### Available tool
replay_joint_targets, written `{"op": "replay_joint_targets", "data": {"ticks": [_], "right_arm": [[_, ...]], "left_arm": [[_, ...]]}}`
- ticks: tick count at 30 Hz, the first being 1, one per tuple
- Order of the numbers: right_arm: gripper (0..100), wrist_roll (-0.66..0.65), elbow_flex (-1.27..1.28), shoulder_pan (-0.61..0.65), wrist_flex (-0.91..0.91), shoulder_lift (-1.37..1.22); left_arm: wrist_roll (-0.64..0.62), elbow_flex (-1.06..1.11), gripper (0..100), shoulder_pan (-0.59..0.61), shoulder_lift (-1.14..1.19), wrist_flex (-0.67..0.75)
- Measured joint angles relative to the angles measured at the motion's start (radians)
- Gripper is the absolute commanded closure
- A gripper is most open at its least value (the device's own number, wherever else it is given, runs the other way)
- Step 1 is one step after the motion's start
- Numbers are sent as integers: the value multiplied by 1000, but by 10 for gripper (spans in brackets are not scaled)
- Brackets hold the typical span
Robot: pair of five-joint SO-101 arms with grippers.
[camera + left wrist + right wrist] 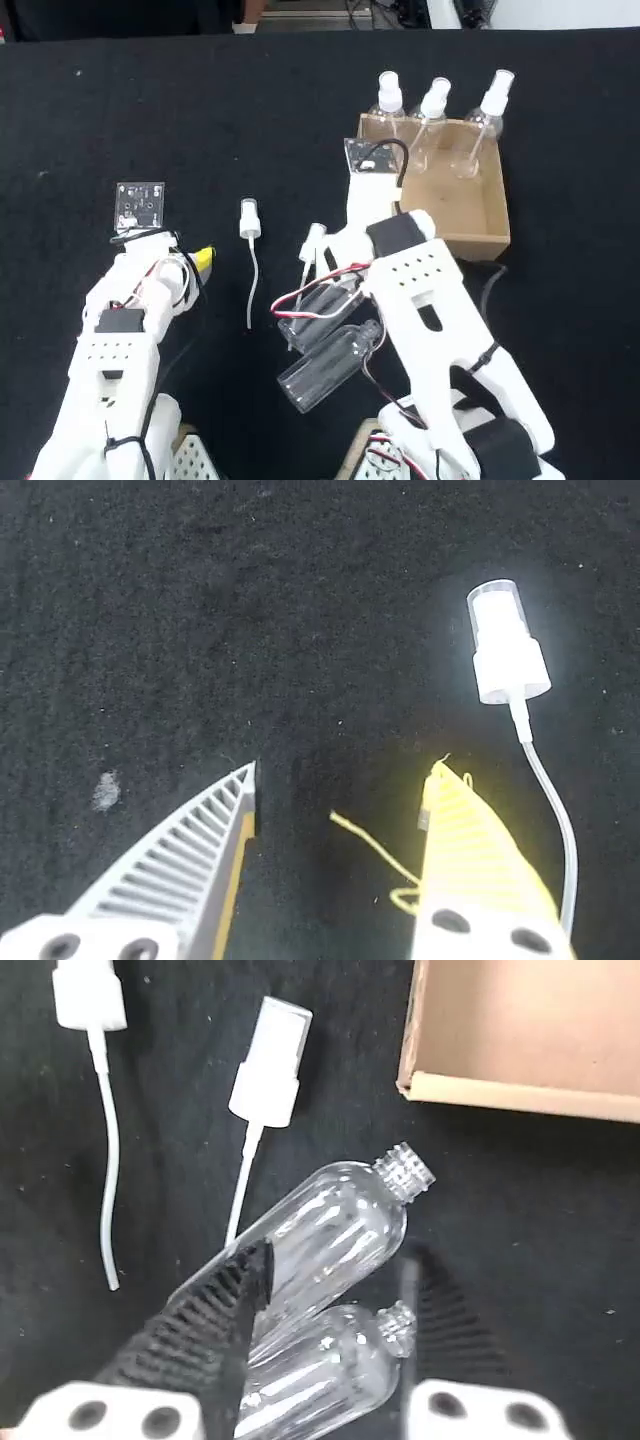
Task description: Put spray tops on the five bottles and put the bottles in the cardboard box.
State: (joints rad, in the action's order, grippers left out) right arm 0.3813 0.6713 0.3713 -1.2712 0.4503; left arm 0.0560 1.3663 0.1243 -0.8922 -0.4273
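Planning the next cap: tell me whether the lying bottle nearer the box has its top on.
Off. The bottle shows bare neck threads; a spray top lies beside it.

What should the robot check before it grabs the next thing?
1. Left gripper open: ok.
2. Spray top beside it lies free on the table: ok.
3. Right gripper open over the bare bottles: ok.
4. Bare bottles have tops on: not ok, both necks are uncovered.
5. Second spray top has its tube clear of the bottles: cannot tell.
6. Cardboard box has room beside the three capped bottles: ok.
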Motion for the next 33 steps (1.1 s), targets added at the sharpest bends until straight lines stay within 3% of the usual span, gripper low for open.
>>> {"op": "replay_joint_targets", "data": {"ticks": [12,25,33], "right_arm": [[719,157,132,63,164,0],[723,163,327,15,342,0],[723,163,344,97,407,0]], "left_arm": [[2,0,740,-3,0,2],[8,32,740,-74,0,2],[8,32,740,-74,0,2]]}}
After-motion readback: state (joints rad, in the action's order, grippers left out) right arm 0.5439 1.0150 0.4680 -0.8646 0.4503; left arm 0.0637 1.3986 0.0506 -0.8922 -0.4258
